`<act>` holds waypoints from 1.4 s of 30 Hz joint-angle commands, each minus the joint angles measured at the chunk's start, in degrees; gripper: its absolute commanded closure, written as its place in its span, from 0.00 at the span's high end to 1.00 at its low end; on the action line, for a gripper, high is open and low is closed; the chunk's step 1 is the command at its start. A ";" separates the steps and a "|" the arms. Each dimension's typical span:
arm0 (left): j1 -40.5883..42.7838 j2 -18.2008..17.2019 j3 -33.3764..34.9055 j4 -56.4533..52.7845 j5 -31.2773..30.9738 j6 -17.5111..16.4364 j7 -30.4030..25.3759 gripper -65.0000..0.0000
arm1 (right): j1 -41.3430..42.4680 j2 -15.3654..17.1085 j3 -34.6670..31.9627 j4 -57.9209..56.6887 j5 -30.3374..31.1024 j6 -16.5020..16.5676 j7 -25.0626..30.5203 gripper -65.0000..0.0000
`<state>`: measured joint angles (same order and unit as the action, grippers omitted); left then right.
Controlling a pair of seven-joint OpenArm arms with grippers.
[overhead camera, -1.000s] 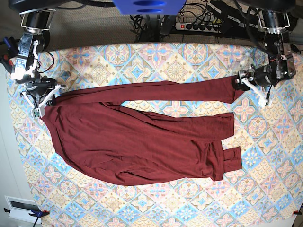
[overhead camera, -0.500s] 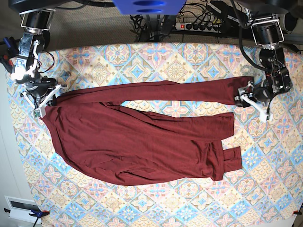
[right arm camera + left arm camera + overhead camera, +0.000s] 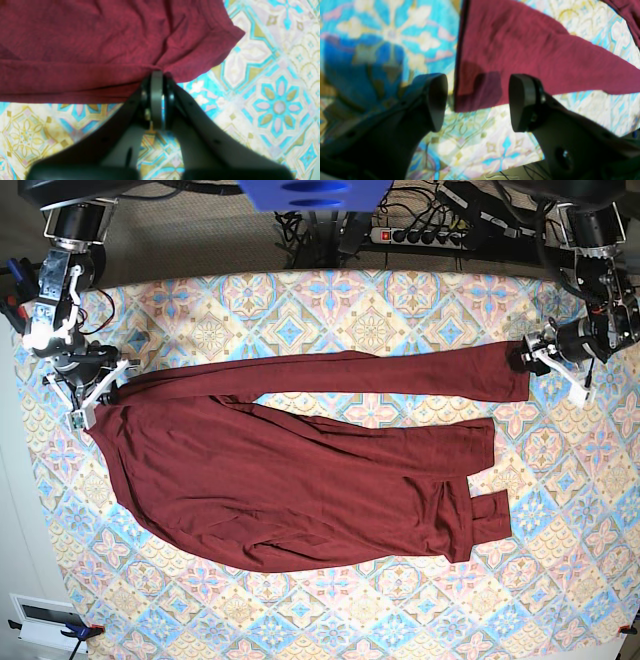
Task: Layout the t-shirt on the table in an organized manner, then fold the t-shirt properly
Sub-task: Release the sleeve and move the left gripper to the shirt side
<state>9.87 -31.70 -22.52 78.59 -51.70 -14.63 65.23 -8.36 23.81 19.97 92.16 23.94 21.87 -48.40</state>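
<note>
Once the left end effector (image 3: 477, 102) had let go of the sleeve cuff, its fingers stood wide apart just past the cuff's edge, holding nothing. Half a second before, it sat on the cuff at the right of the scene; by this moment it had backed off to the right, and the sleeve lay stretched straight along the far side of the worktop (image 3: 400, 300). The t-shirt (image 3: 300, 480) lay spread across the middle of the worktop, its body bunched and skewed, the lower sleeve doubled over near the right hem. The right end effector (image 3: 157, 100) stayed pinched together on the t-shirt's left corner. Laying out looked only partly done; folding had not begun.
</note>
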 commanded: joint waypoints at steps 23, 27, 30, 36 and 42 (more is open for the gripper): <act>3.19 -3.24 17.20 2.60 7.26 0.61 -5.14 0.00 | -0.65 1.37 6.63 0.98 0.28 -0.11 1.59 0.00; 10.40 -4.65 17.12 13.50 7.53 0.61 -5.14 0.00 | -2.15 1.46 9.00 0.98 0.28 -0.11 1.59 0.00; 14.09 -5.18 17.12 19.22 7.35 0.61 -5.06 0.00 | -3.11 1.55 10.93 0.98 0.28 -0.11 1.33 0.00; 18.66 -5.44 17.12 19.83 7.70 0.61 -5.06 0.00 | -6.10 1.64 13.57 0.98 0.28 -0.11 1.33 0.00; 17.87 -5.53 16.77 19.66 7.79 0.87 -5.14 0.00 | -6.72 1.55 13.48 0.98 0.28 -0.11 1.15 0.00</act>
<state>27.38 -36.49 -5.67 98.39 -45.41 -14.24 58.06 -15.38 24.01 32.99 92.20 24.01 21.89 -48.21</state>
